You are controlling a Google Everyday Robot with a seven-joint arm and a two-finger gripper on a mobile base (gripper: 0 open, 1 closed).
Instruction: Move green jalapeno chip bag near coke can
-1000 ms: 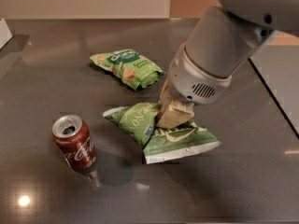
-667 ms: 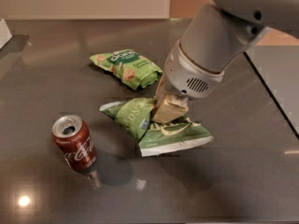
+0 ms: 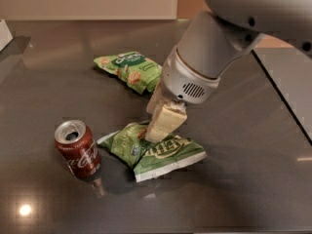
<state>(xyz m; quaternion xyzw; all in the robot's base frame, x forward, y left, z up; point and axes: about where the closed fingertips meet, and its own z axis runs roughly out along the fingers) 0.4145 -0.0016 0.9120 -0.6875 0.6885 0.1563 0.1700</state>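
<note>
The green jalapeno chip bag (image 3: 156,151) lies on the dark table, crumpled, with white lettering and silvery ends. Its left end is close to the red coke can (image 3: 78,150), which stands upright with its silver top showing. My gripper (image 3: 155,130) comes down from the upper right onto the middle of the bag and is opening. Its cream fingers (image 3: 163,123) are letting go of the bag's top fold.
A smaller light-green snack bag (image 3: 130,70) with a dark green label lies behind the gripper. The dark table (image 3: 243,189) has a seam on the right (image 3: 282,101). A white object (image 3: 4,33) sits at the far left edge.
The gripper has dragged the chip bag left and toward the front, closer to the coke can. The can and the smaller snack bag have not moved.
</note>
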